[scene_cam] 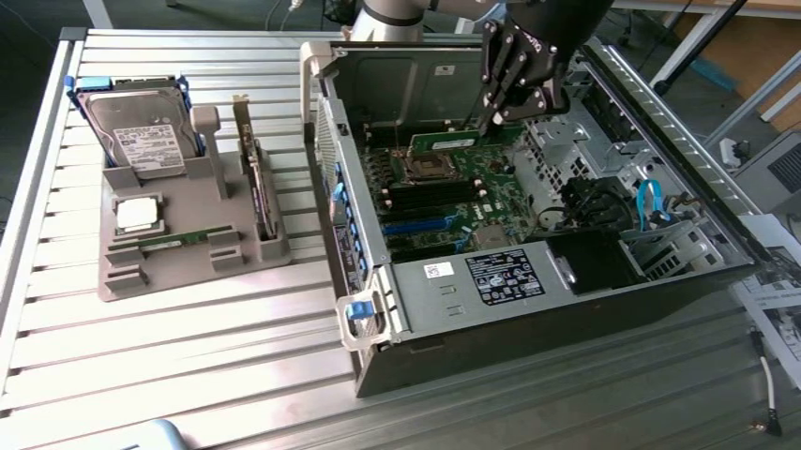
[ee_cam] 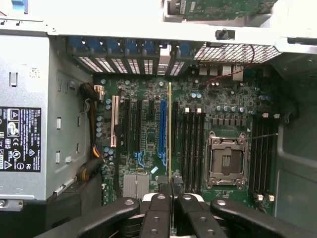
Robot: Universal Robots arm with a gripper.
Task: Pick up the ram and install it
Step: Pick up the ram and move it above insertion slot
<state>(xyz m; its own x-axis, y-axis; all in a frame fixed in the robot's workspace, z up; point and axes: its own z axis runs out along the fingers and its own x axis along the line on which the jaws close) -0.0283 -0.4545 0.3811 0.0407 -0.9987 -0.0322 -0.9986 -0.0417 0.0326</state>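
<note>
Ram [scene_cam: 445,142] hangs edge-on, clamped in our pincer [ee_cam: 171,191], inside the open case [scene_cam: 526,330] and just beside the processor socket [ee_cam: 226,159]. It is picked up, we judge, but not yet seated in that socket's neighbouring memory slots [ee_cam: 190,144].

Soft, even light with gentle shadows. The case rim [ee_cam: 124,26] beyond the fingers [ee_cam: 157,218] is blown out white, and the motherboard [ee_cam: 148,129] ahead of them is dimmer.

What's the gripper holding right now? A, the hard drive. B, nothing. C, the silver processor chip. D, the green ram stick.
D: the gripper is shut on the ram, a thin green board held above the motherboard inside the open case.
</note>
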